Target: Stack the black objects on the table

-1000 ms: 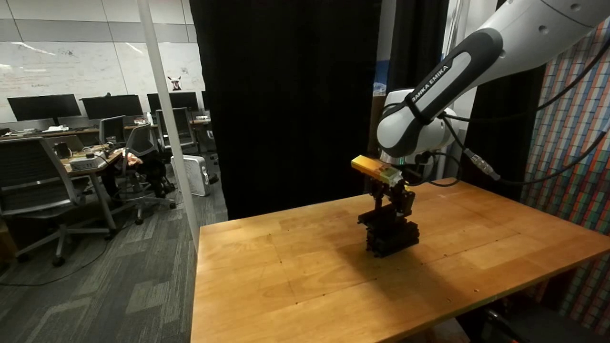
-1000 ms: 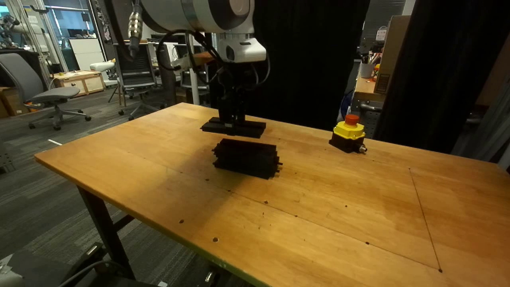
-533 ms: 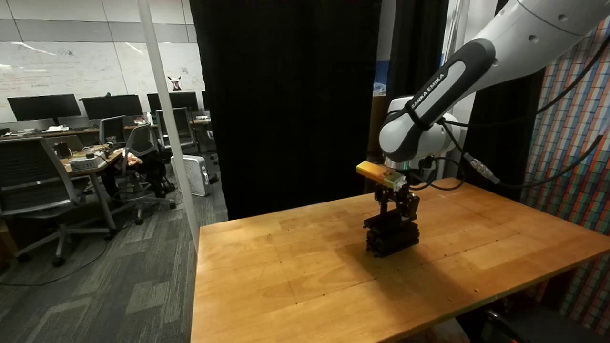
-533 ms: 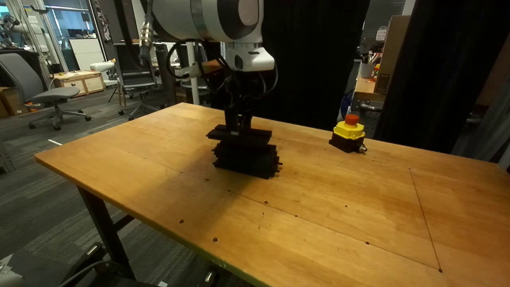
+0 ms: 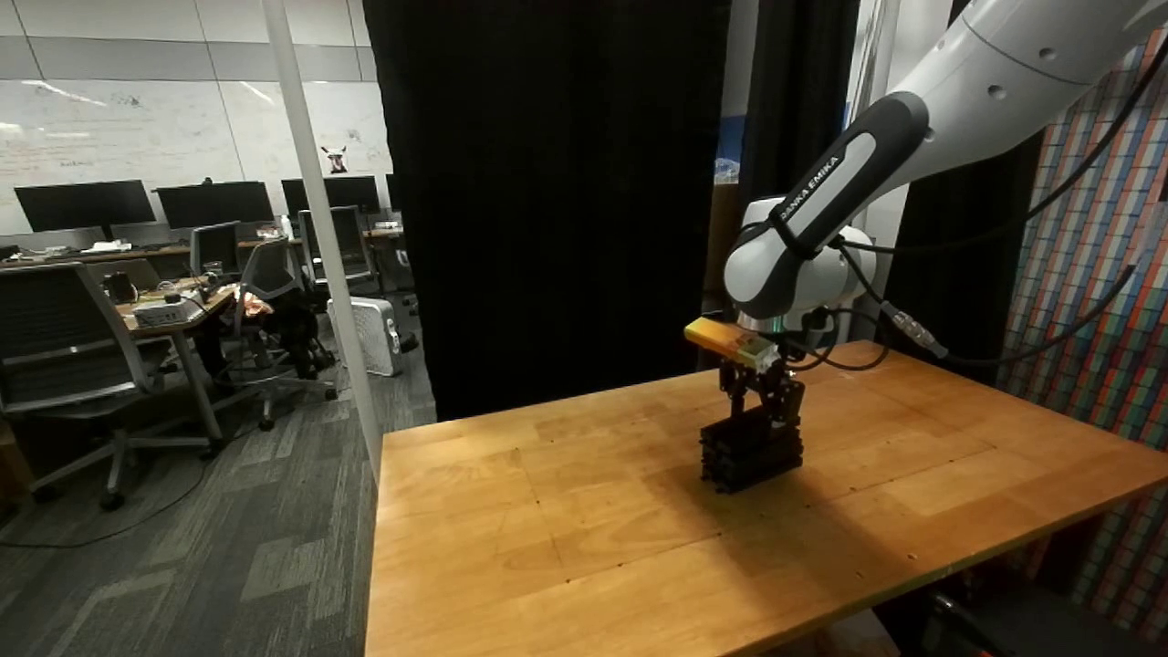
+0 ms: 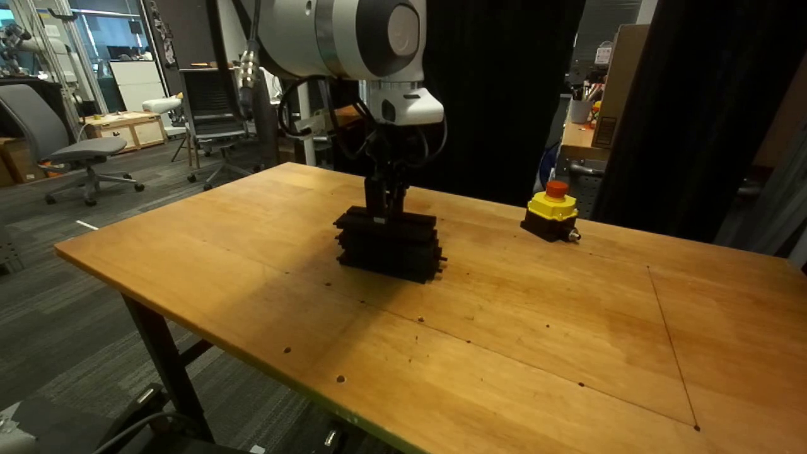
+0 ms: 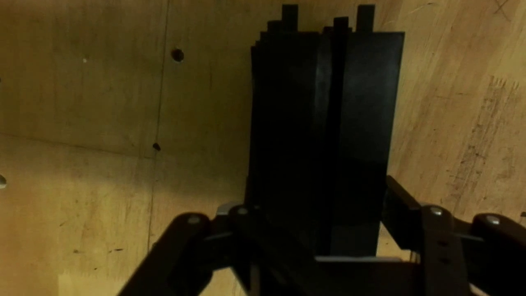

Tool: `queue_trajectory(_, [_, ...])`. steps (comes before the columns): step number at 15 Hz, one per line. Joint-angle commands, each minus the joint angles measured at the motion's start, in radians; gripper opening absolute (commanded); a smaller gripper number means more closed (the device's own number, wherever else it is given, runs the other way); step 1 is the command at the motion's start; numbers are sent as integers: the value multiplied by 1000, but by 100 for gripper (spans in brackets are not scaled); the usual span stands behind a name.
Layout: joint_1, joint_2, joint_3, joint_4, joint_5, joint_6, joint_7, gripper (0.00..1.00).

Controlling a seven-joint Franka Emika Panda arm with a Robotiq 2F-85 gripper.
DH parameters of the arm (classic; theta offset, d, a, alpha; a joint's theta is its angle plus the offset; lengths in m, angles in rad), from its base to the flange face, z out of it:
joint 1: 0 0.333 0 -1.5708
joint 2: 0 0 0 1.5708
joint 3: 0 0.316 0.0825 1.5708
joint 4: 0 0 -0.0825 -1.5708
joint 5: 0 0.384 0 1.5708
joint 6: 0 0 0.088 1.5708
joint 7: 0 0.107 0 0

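Observation:
Several flat matte-black bars, the black objects, are piled in one block on the light wooden table. My gripper points straight down over this pile, its jaws shut on the topmost black bar. That bar lies along the pile with hardly any gap below it; whether it bears fully on the bars beneath is too dark to tell. In the wrist view, a finger presses near the right long side of the held bar, while the left finger blends into the black. Thin end tabs stick out at the top there.
A yellow box with a red button stands on the table to the right of the pile in an exterior view. Black cables loop beside the wrist. A dark curtain hangs behind the table.
My gripper has come down with the held bar, which also shifted across to line up with the pile. The gap between bar and pile has closed. The pile beneath has not moved.

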Motion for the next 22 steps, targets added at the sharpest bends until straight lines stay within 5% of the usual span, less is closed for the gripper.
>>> queue_trajectory(1, [-1, 18, -12, 28, 25, 11, -42, 45])
queue_trajectory(19, [2, 18, -19, 20, 37, 11, -49, 45])
queue_trajectory(20, [1, 19, -18, 20, 44, 11, -57, 54])
queue_trajectory(21, [0, 18, -17, 19, 48, 11, -63, 93])
queue_trajectory(22, [0, 18, -17, 19, 53, 12, -69, 93])
